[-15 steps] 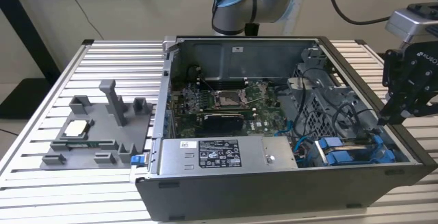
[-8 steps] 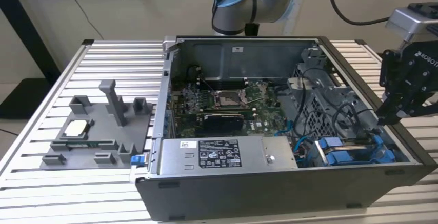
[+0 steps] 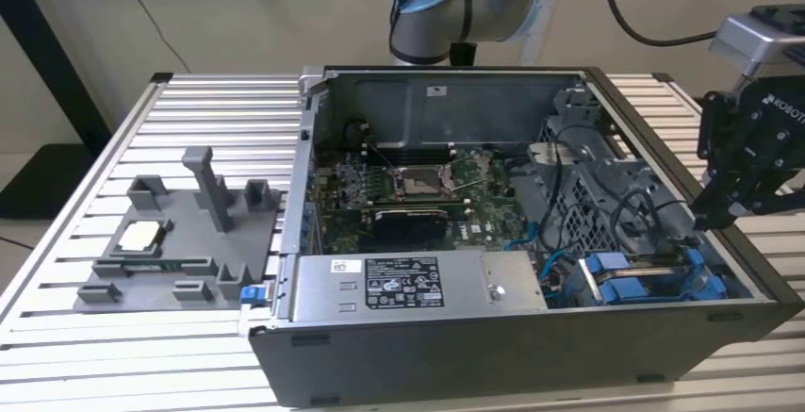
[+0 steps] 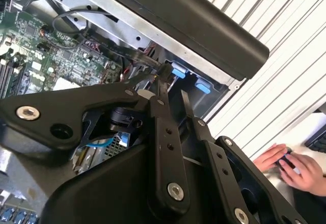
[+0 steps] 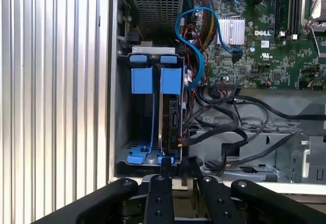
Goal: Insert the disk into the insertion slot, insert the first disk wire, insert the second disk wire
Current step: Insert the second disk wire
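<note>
The disk (image 5: 170, 113) stands on edge in its blue carrier inside the insertion slot (image 5: 124, 132), a dark grey bay at the case's corner. The same blue carriers (image 3: 644, 285) sit low on the exterior view's right. Black wires (image 5: 224, 119) run to a small connector (image 5: 180, 142) at the disk's near end. My gripper (image 5: 179, 167) hovers just off that end of the bay, and its fingers (image 5: 166, 173) stand close together with a narrow gap and nothing visible between them. In the exterior view my gripper (image 3: 719, 206) hangs above the case's wall.
The open computer case (image 3: 503, 374) lies on a ribbed metal table, with the green motherboard (image 3: 416, 195) and a silver power supply (image 3: 402, 285) inside. A blue cable (image 5: 189, 35) loops beside the bay. A grey fixture tray (image 3: 176, 242) sits left. A person's hand (image 4: 285, 165) rests off the table.
</note>
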